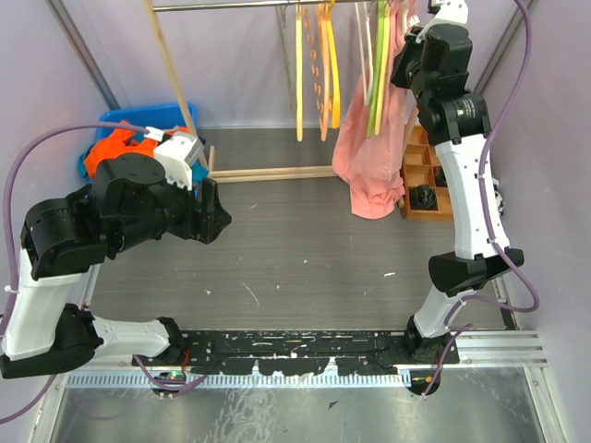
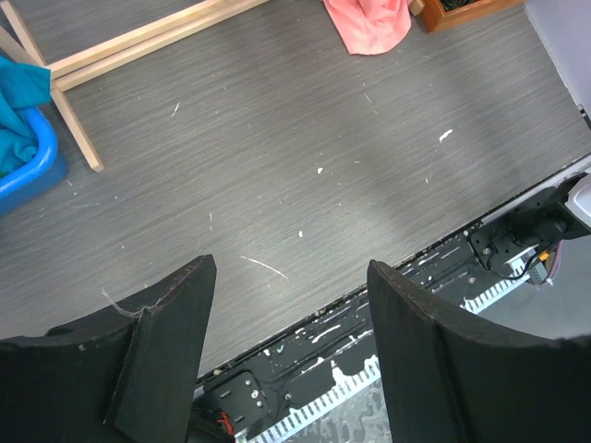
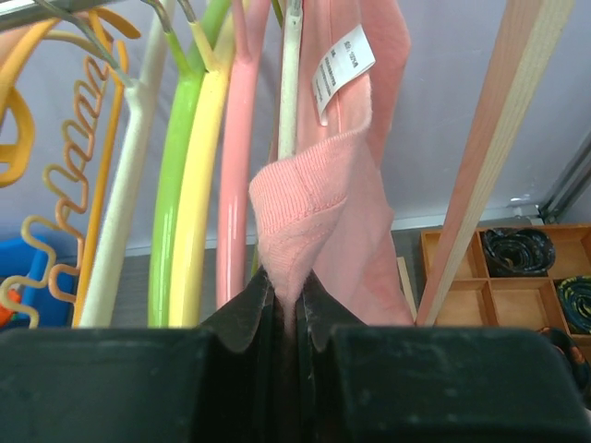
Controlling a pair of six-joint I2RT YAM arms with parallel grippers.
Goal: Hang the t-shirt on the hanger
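The right gripper (image 3: 286,281) is clenched on a fold of the ribbed collar of the t-shirt (image 3: 305,194), held up just under the rail (image 1: 231,5). The white label (image 3: 342,69) shows above the pinch. Touching the cloth on one side is the hanger (image 3: 290,101), its slim stem running up to the rail. I cannot tell whether either of its arms is yet inside the neck opening. Close beside it hang a pink hanger (image 3: 235,138), a yellow hanger (image 3: 203,185) and a green hanger (image 3: 171,185). A wooden post (image 3: 503,138) slants on the far side of the shirt, and a tray (image 3: 485,277) of dark items sits below the rail. In the top view the rest of the shirt droops in a bunched column from the rail, its hem near the table (image 2: 323,138). The left gripper (image 2: 291,341) is spread wide and empty, well away from the rail and high over the table near the blue bin (image 1: 138,115). The hold looks like the main risk, since it is only a narrow bite of soft rib and a tug could slide the cloth out and drop the shirt. Nothing steadies the hanger, so pushing the collar sideways would likely swing it or lift its hook off the rail. With the hangers packed so close under the rail, the collar could also catch the pink one instead.
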